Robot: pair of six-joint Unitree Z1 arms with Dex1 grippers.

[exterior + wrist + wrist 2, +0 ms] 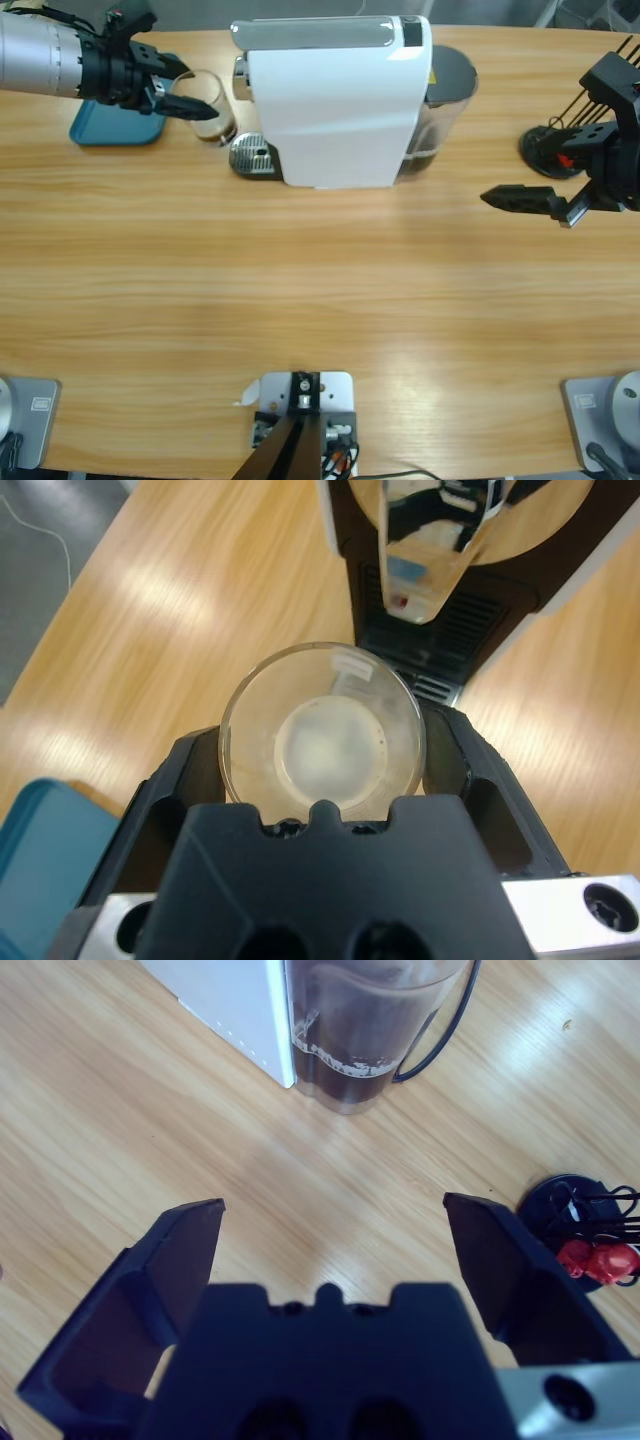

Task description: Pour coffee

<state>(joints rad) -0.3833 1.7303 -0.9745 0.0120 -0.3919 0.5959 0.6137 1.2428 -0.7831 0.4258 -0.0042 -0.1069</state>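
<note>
Left pincer (pixel 322 770) clamped round glass cup (pixel 322 730), coffee (pixel 330 748) pale-foamed inside, just beside machine's drip tray (pixel 252 155). Right pincer (pixel 335 1250) spread wide, empty. Risks slopping if tipped fast; could clip white machine (pixel 335 100).

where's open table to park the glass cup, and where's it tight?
Free: the broad bare wood in front of the white coffee machine, running across the table between the two arms. Tight: the back left, where the left gripper holds the glass cup between the teal tray and the machine's drip grate.
</note>
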